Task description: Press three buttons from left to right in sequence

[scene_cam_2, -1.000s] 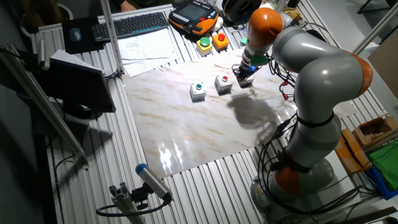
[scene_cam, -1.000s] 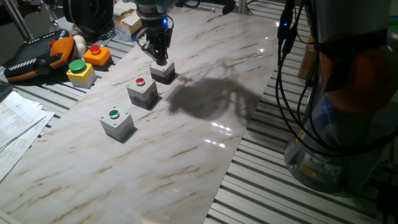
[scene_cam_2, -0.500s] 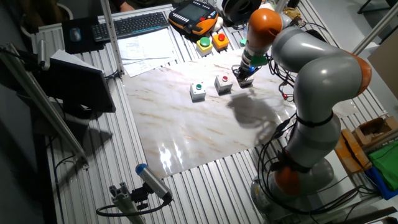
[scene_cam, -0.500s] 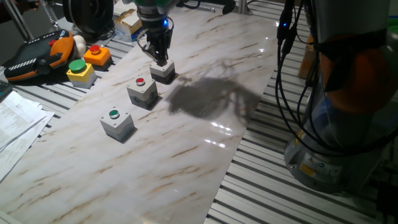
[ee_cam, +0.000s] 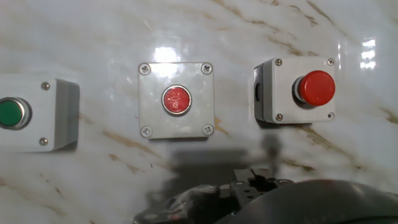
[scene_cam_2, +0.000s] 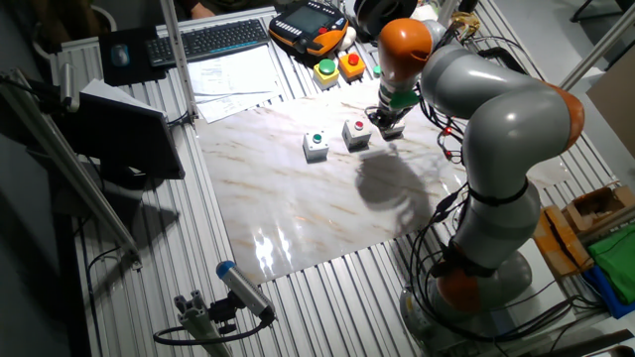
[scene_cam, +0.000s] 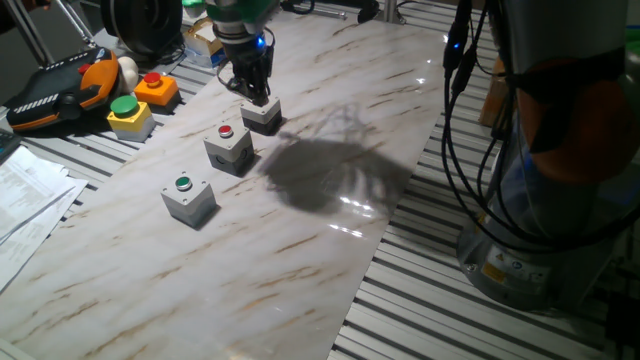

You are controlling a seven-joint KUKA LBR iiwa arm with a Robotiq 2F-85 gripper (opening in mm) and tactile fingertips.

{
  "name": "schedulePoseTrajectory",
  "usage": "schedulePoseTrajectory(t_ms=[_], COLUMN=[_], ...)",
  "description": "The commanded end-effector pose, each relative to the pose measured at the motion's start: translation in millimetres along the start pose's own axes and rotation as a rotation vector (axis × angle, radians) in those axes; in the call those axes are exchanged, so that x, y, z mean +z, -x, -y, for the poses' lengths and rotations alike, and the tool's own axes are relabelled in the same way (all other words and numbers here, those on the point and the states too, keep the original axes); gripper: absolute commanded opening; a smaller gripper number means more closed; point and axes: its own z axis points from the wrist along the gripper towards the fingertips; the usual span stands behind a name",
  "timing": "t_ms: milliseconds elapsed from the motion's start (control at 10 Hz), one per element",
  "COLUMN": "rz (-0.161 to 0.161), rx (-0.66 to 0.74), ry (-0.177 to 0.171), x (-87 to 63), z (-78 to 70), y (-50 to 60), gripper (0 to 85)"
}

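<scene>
Gripper (scene_cam: 258, 97) hangs directly above the far red-button box (scene_cam: 262, 115) in one fixed view — whether it touches the box, or whether its fingers are spread or closed, cannot be told. The three grey boxes sit in a diagonal row on the marble-patterned tabletop (scene_cam: 330, 130): the green-button box (scene_cam: 189, 199) nearest, the middle red-button box (scene_cam: 229, 148) between. The hand view shows all three from above — green (ee_cam: 12, 112), red (ee_cam: 176, 99), red (ee_cam: 316, 86).

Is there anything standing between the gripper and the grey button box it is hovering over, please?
Nothing visible does. The gripper hangs right above the far button box at the row's end; the middle box and green-button box sit off to the side.
</scene>
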Motion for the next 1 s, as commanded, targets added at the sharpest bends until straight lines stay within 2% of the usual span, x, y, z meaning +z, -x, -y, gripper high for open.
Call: schedulePoseTrajectory(t_ms=[0, 100, 500, 600, 700, 900], rz=[0.004, 0.009, 0.025, 0.03, 0.034, 0.035], rx=[-0.011, -0.017, -0.018, -0.01, 0.011, 0.013], ry=[0.025, 0.042, 0.042, 0.056, 0.089, 0.109], x=[0.4, 2.2, 7.7, 10.4, 16.0, 24.0], z=[1.6, 11.8, 35.6, 40.5, 44.8, 50.8], y=[0.5, 4.4, 20.3, 23.7, 26.7, 31.1], gripper=[0.7, 0.7, 0.7, 0.7, 0.7, 0.7])
